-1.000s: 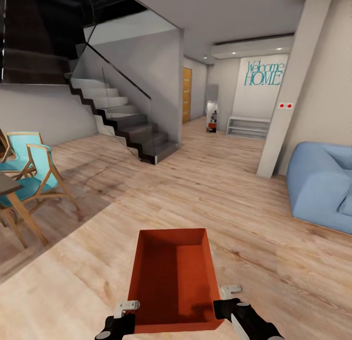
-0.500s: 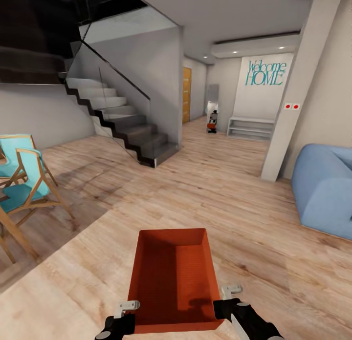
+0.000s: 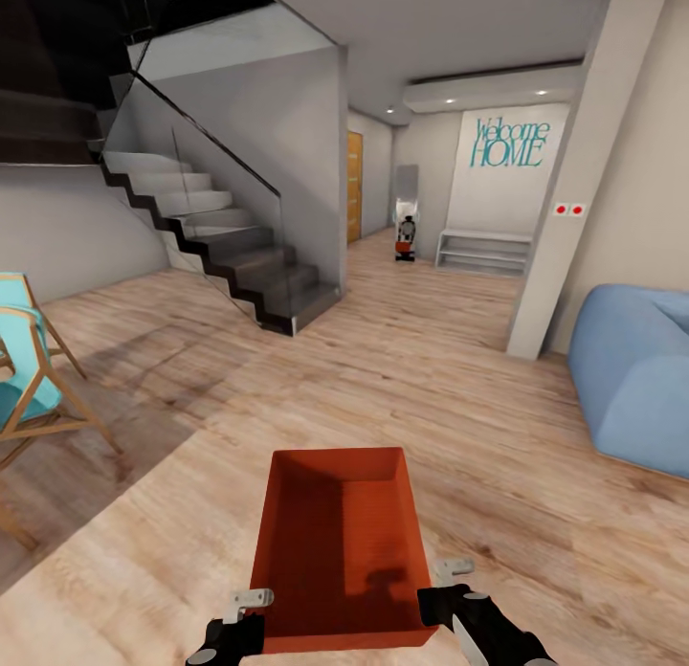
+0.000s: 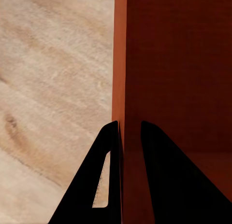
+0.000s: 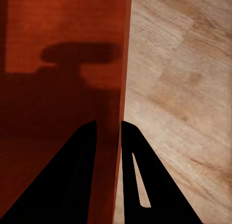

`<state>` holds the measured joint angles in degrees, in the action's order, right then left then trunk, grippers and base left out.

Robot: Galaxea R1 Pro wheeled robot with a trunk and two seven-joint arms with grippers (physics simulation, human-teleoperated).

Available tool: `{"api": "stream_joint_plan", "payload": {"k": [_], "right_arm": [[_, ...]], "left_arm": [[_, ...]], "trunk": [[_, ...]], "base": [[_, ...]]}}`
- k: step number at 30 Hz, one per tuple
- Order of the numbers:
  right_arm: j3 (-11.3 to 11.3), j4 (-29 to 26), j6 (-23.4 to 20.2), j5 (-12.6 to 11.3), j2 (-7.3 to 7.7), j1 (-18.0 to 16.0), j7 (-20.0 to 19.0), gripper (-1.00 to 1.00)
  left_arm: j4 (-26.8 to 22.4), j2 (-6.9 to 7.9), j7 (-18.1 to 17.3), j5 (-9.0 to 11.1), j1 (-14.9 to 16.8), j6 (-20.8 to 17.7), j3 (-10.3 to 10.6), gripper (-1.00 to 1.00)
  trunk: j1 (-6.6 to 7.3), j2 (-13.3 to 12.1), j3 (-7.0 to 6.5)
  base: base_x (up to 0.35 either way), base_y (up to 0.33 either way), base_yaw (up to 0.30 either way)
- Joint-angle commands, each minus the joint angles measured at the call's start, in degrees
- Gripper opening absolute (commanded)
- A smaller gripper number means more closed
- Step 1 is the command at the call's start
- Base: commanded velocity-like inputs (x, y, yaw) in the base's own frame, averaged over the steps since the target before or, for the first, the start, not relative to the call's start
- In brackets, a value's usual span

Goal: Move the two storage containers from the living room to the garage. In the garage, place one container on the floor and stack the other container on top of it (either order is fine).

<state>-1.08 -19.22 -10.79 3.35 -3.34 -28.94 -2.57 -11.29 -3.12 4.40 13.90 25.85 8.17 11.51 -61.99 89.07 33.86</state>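
Note:
One orange-red storage container [image 3: 340,542] hangs level in front of me over the living room's light wood-plank floor [image 3: 459,388]. My left gripper [image 3: 247,610] is shut on its left wall near the close corner. My right gripper [image 3: 444,589] is shut on its right wall. In the left wrist view the left gripper [image 4: 129,132] straddles the thin orange wall [image 4: 120,64]. In the right wrist view the right gripper [image 5: 107,125] does the same, with the ribbed bottom [image 5: 58,89] beside it. The container is empty. The garage is out of view.
A dark staircase with a glass rail [image 3: 239,255] rises at the left. A blue sofa [image 3: 636,379] sits at the right beside a pale pillar [image 3: 565,197]. A turquoise chair [image 3: 24,388] is at the left edge. Ahead, a hallway leads to a wooden door [image 3: 354,188] and a white bench [image 3: 483,250].
The whole view has shifted: the chairs slid toward the left edge and the stairs moved left, so the camera moved. The container and both grippers keep the same place in the picture.

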Motion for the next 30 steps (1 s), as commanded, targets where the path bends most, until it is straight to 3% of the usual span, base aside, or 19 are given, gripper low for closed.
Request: {"api": "stream_joint_plan", "payload": {"k": [1, 30], "right_arm": [[1.60, -0.15, -0.37, 0.97, 0.09, -0.07, -0.07, -1.00], [1.60, -0.12, -0.37, 0.96, 0.09, -0.07, -0.07, -1.00]], "left_arm": [[-0.05, 0.66, 0.43, 0.25, -0.01, 0.24, 0.07, -1.00], [-0.09, 0.65, 0.43, 0.25, -0.01, 0.27, 0.10, -1.00]], "trunk": [[-0.03, 0.02, 0.05], [-0.03, 0.02, 0.05]], "base": [[0.341, 0.077, -0.007], [0.341, 0.077, -0.038]]}}
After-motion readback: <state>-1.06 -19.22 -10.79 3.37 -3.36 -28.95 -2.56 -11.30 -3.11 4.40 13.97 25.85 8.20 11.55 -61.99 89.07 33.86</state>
